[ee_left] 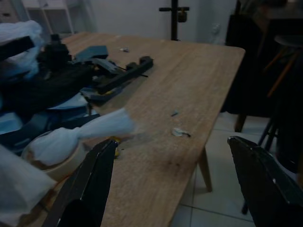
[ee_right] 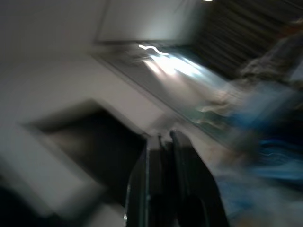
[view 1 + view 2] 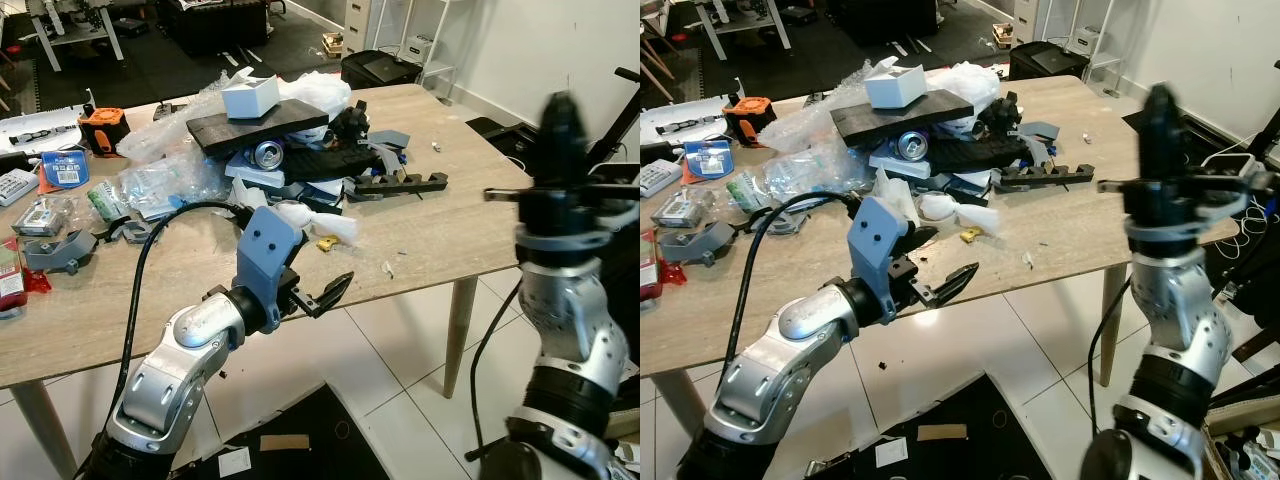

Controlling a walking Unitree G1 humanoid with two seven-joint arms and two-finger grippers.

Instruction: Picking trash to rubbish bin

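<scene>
Left pincer (image 3: 318, 295) gapes empty beside table (image 3: 440, 240); right pincer (image 2: 164, 142) closed; no legible labels.

Premises present as a workshop or lab. A wooden table (image 3: 420, 225) carries heaped plastic wrap (image 3: 165, 150), black parts and a drinks can (image 3: 268, 153). White shelving (image 3: 400, 30) stands at 1 o'clock on tiled floor (image 3: 390, 370).

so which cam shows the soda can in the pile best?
Left eye view: the can lies end-on under the dark board, silver top facing the camera. Right eye view shows the same, about as large. Left wrist view has the pile dark, can indistinct; right wrist view is blurred.
</scene>
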